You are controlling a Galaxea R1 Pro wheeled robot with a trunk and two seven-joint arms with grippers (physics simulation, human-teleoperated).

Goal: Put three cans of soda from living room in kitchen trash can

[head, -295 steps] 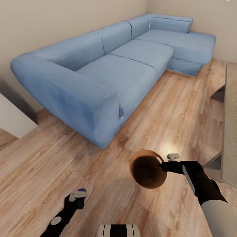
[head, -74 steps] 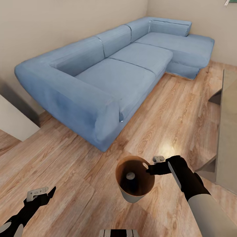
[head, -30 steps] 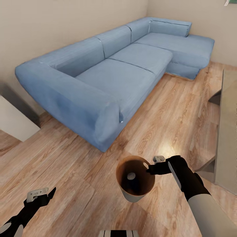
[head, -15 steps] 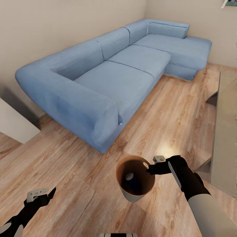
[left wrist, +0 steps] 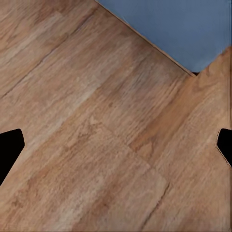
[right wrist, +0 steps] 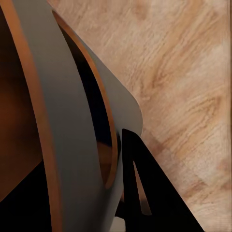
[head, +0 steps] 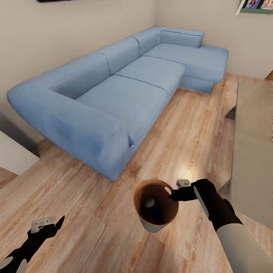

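Observation:
My right gripper (head: 172, 192) is shut on the rim of the tash can (head: 151, 226), a grey tapered bin with a tan-brown inside, and holds it above the wood floor in the living room. One can of soda (head: 150, 203) lies inside it, its silvery top showing against the dark interior. In the right wrist view the bin's grey wall (right wrist: 72, 121) passes between my fingers (right wrist: 145, 183). My left gripper (head: 47, 223) hangs open and empty low at the left, and its wrist view has bare floor planks (left wrist: 96, 159) between the fingertips (left wrist: 9, 145).
A light blue corner sofa (head: 125, 76) runs along the walls ahead and to the left. A grey low table (head: 252, 144) stands at the right edge. A white block (head: 11, 155) sits at the far left. Open plank floor (head: 189, 125) lies between sofa and table.
The blue can once in my left gripper is gone from it, and a can now lies in the bin. The left arm has dropped back. The camera has shifted lately.

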